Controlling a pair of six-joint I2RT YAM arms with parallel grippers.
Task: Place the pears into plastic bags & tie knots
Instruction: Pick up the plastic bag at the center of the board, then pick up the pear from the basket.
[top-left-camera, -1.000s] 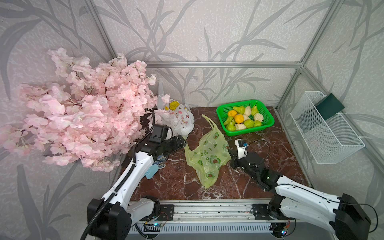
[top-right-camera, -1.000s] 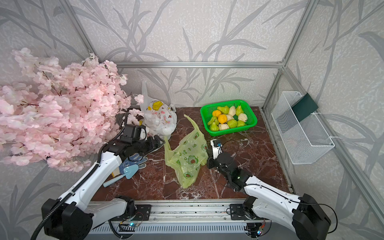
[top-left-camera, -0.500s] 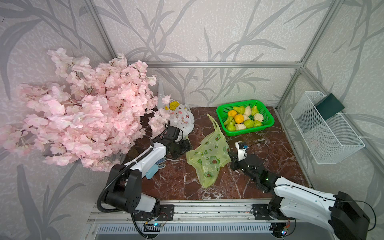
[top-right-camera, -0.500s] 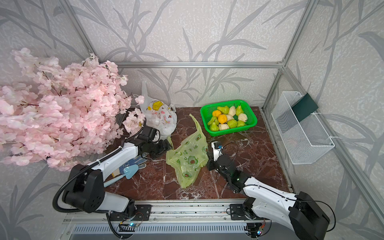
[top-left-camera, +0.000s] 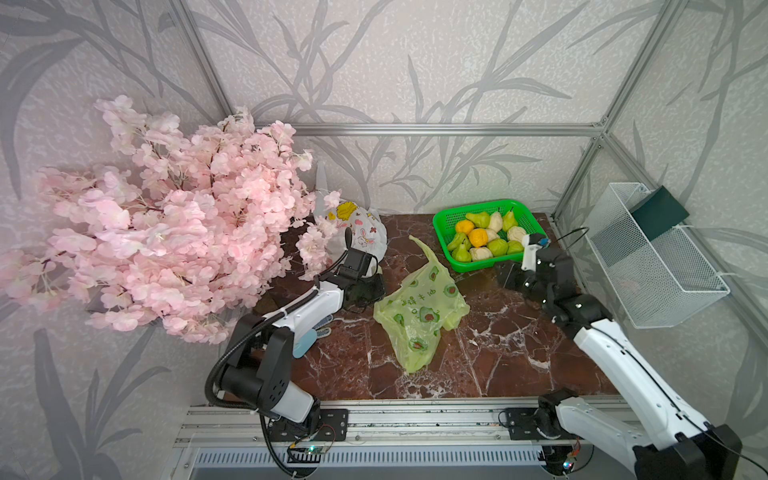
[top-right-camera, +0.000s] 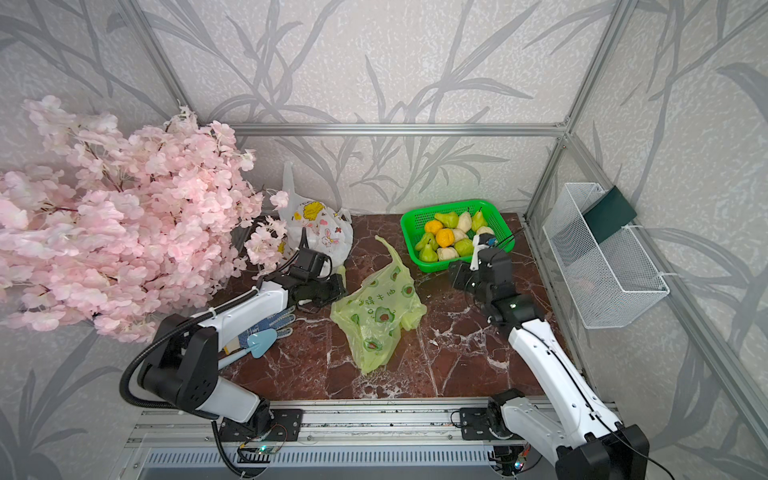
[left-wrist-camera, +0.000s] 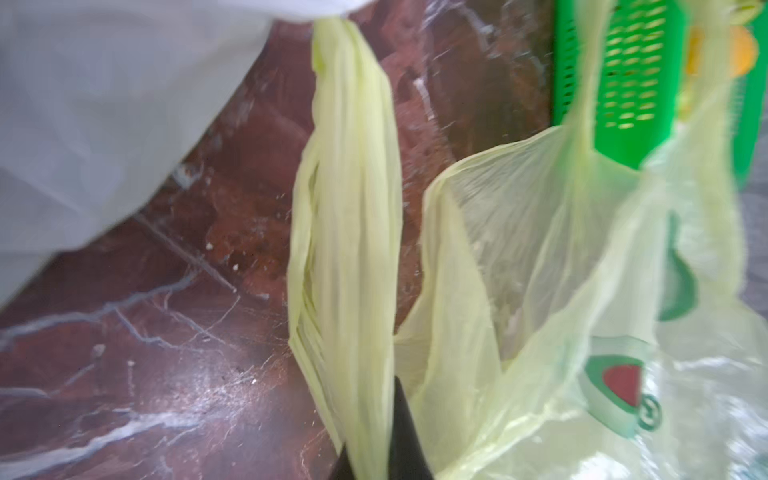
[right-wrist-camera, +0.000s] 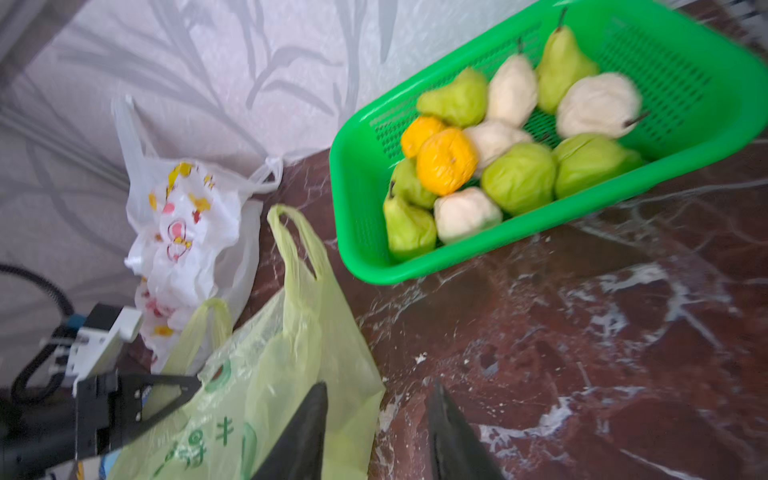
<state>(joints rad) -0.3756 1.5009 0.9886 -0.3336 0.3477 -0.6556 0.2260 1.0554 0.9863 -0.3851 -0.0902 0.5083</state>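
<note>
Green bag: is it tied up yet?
Not tied. The bag lies limp on the table, its two handles apart with no knot; the left gripper pinches one handle.

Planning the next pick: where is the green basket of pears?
In both top views the green basket sits at the table's far right corner, just beyond the right claw, right of the yellow-green bag.

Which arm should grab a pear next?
Probably the right arm: its jaws are open, empty, beside the green basket of pears. The left arm holds the yellow-green bag by a handle, jaws shut.
</note>
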